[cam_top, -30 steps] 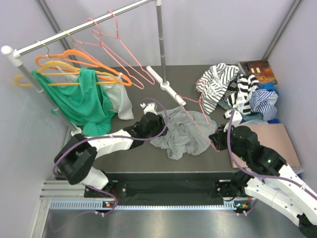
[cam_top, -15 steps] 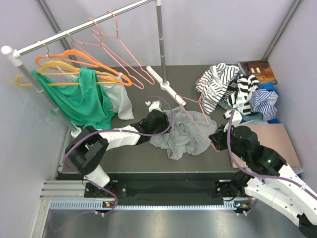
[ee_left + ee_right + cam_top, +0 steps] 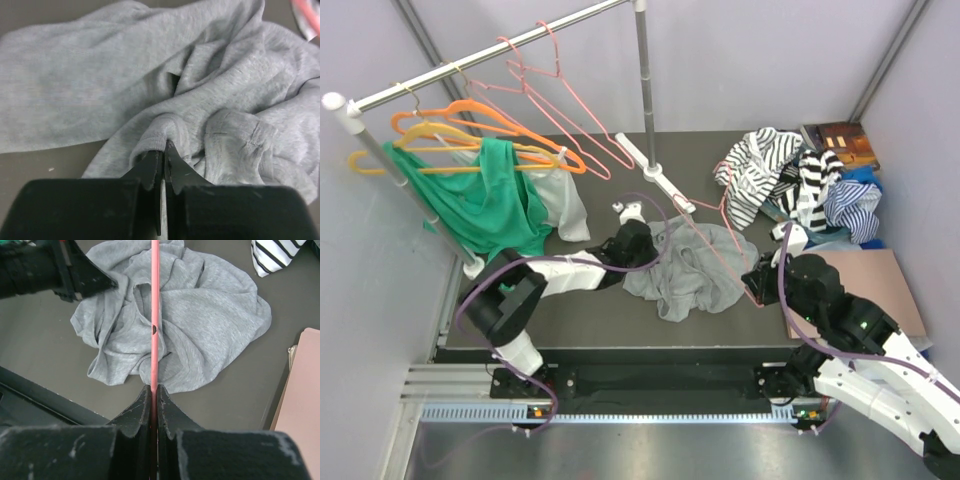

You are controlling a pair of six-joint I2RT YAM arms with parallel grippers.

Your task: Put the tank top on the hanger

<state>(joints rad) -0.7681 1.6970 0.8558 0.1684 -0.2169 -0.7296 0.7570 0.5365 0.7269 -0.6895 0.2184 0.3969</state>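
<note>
The grey tank top (image 3: 692, 268) lies crumpled on the dark table. My left gripper (image 3: 646, 242) sits low at its left edge. In the left wrist view that gripper (image 3: 164, 146) is shut on a ribbed hem fold of the tank top (image 3: 150, 85). My right gripper (image 3: 758, 284) is at the tank top's right side, shut on the thin pink hanger (image 3: 740, 262). In the right wrist view the hanger's wire (image 3: 154, 315) runs straight out from the shut gripper (image 3: 154, 388) and over the tank top (image 3: 210, 325). The left gripper (image 3: 107, 284) shows there at the upper left.
A clothes rail (image 3: 480, 62) at the back left carries orange (image 3: 470, 118), yellow and pink hangers and a green garment (image 3: 485, 205) beside a pale one. Its upright pole (image 3: 645, 90) and foot stand behind the tank top. Striped clothes (image 3: 790, 180) and a book (image 3: 840, 140) lie back right.
My left gripper came down onto the tank top's left edge and shut on a fold of it. The right gripper and the hanger have stayed put.
</note>
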